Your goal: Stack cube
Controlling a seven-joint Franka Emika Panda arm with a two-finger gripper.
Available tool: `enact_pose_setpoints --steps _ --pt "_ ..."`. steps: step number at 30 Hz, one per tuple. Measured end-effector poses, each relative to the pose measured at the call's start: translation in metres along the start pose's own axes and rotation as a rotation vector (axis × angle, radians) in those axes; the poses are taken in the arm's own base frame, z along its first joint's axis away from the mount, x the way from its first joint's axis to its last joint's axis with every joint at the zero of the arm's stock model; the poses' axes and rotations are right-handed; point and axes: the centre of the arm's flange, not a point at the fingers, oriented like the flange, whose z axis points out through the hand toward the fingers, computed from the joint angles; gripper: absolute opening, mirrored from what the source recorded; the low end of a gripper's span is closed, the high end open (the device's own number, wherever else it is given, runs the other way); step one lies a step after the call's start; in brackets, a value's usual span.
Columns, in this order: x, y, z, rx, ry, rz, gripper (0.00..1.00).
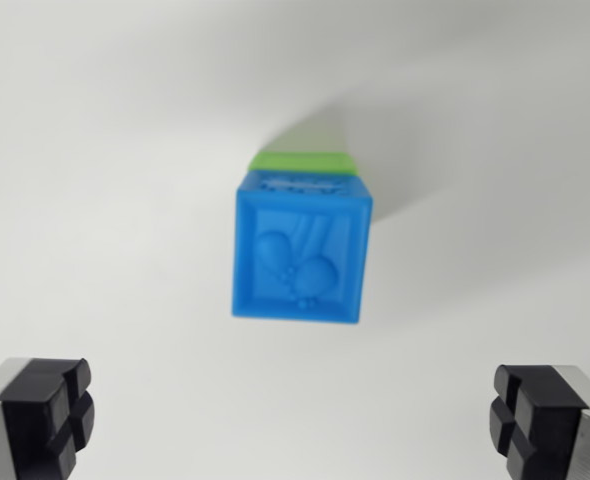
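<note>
Glossy blue cube (301,250) with embossed balloons atop green cube (300,160); pincer (293,420) released, empty.

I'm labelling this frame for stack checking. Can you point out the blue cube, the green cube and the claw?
blue cube (300,262): wrist view, on its embossed top face.
green cube (303,160): wrist view, on the strip showing beyond the blue cube.
claw (295,425): wrist view, midway between its two black fingertips, open.

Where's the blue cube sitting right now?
In the wrist view the blue cube sits at centre, stacked on the green cube, whose edge peeks out behind it. It lies on the white table, ahead of the open gripper.
</note>
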Motion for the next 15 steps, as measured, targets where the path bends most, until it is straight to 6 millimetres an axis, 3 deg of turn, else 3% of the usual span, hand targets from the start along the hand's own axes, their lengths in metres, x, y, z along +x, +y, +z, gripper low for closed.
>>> enact_pose_setpoints --steps 15 --pt "0.001 0.0 -0.062 0.001 0.001 0.001 1.0"
